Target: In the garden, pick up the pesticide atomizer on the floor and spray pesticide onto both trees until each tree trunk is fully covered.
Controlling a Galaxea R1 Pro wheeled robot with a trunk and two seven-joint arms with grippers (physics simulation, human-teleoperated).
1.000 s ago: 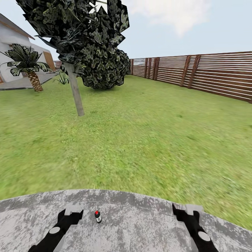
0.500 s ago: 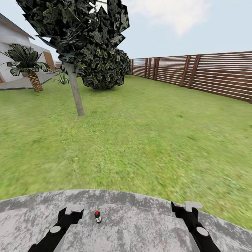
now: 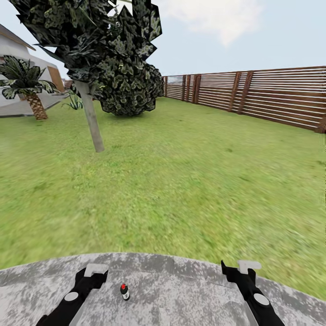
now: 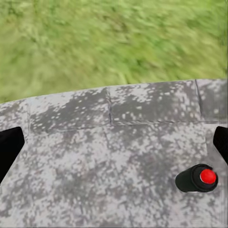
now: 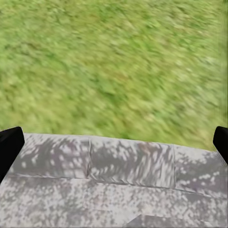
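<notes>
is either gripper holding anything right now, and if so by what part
Nothing is held. The spray bottle stands by itself on the grey stone, between the open left gripper and the open right gripper.

A home garden, rendered in simulation: a grass lawn (image 3: 181, 181) ringed by a brown slatted fence (image 3: 271, 97), a leafy tree (image 3: 90, 40) on a bare trunk (image 3: 92, 122), a palm (image 3: 25, 83) beside a white house (image 3: 13, 50), and grey stone paving (image 3: 172, 290) underfoot.
</notes>
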